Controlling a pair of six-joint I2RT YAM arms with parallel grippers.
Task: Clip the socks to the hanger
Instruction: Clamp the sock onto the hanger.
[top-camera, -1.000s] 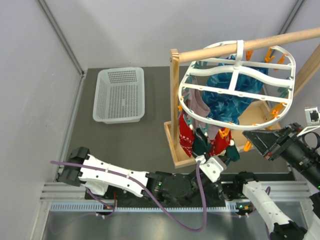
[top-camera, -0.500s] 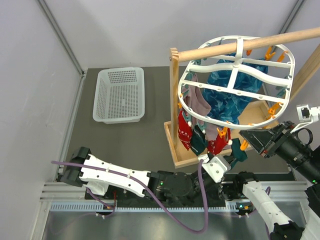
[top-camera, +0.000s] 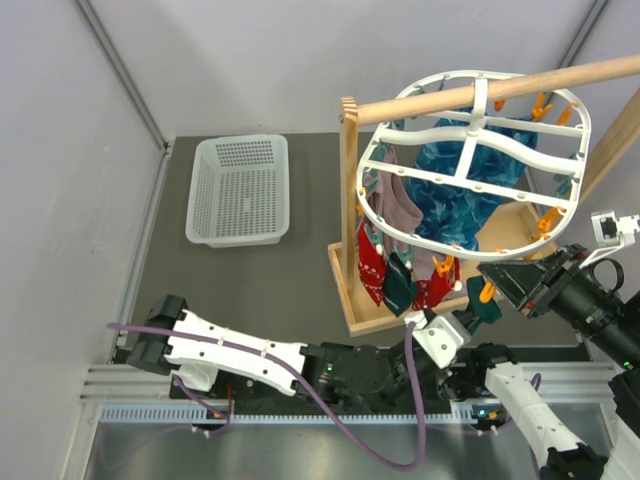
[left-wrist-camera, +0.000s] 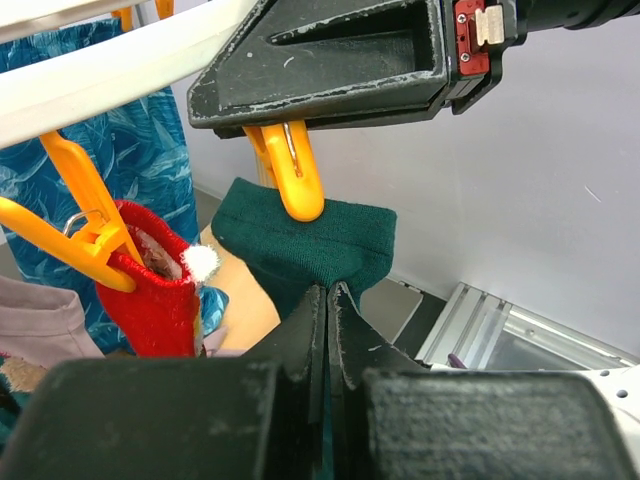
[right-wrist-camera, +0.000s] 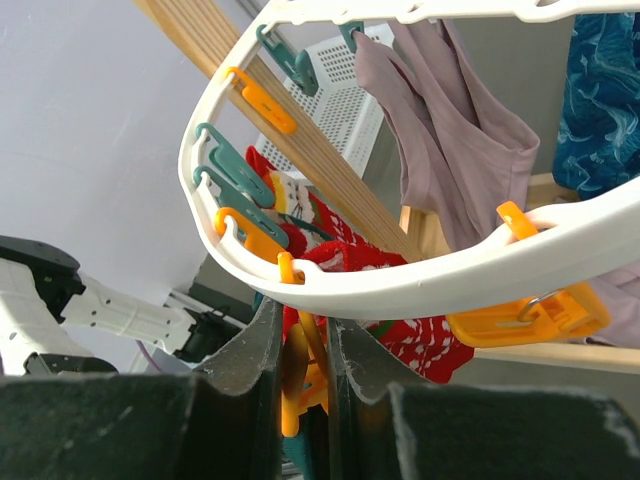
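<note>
Left hand (left-wrist-camera: 327, 295) upturned, clenched on green sock (left-wrist-camera: 330, 245), right hand (right-wrist-camera: 303, 332) pinching orange clip (right-wrist-camera: 292, 392)

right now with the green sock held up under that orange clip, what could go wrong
1. The orange clip, squeezed by the right hand, only meets the top edge of the green sock. A shallow bite may slip once the left hand lets go.
2. The hanger hangs from a wooden rod, so it could swing and pull the clip off the cuff.
</note>
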